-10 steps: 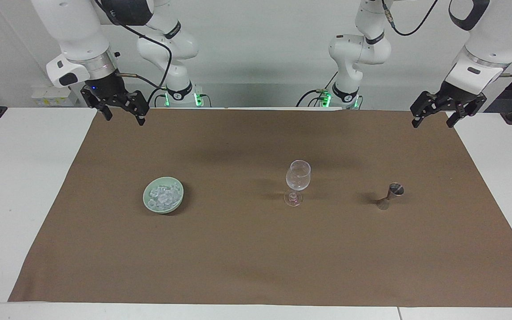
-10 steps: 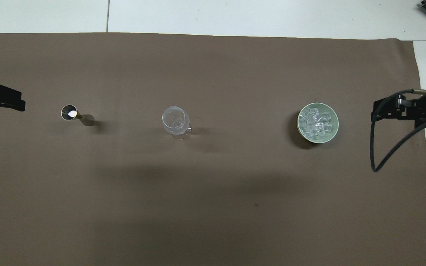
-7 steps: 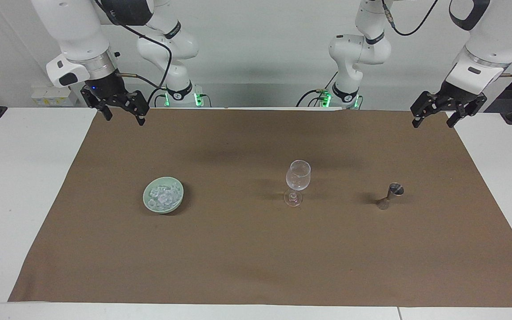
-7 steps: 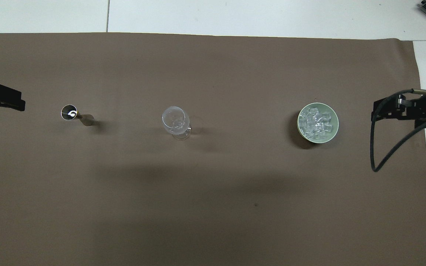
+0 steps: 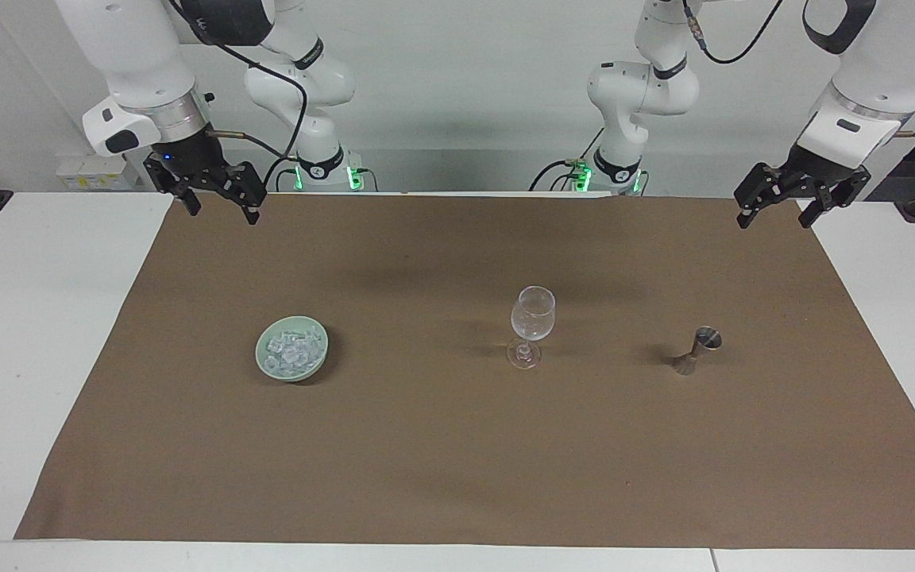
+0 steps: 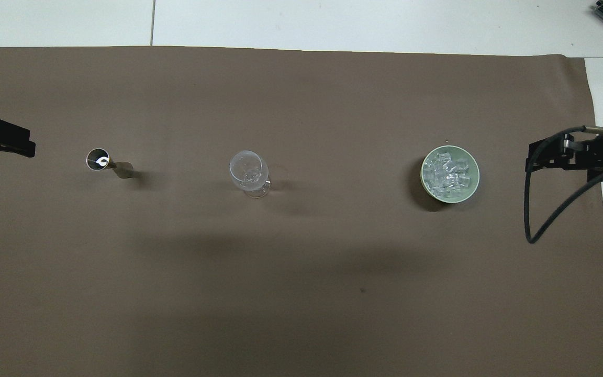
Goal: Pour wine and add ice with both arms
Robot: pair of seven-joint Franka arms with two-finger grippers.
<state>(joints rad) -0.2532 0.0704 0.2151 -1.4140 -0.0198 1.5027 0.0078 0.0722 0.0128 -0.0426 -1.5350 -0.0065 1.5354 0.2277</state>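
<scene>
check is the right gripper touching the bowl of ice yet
Apart. The facing view shows the right gripper open, hanging over the mat's edge by the robots, bare mat separating it from the bowl of ice.

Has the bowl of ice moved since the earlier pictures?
No. The bowl with its ice stands at the same spot on the mat, level with the glass, toward the right arm's end.

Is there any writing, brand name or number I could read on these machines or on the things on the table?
None can be read.
Dark band on the right arm: pale marks, too small to read.
Wine glass, metal jigger, green bowl of ice: no lettering visible.
</scene>
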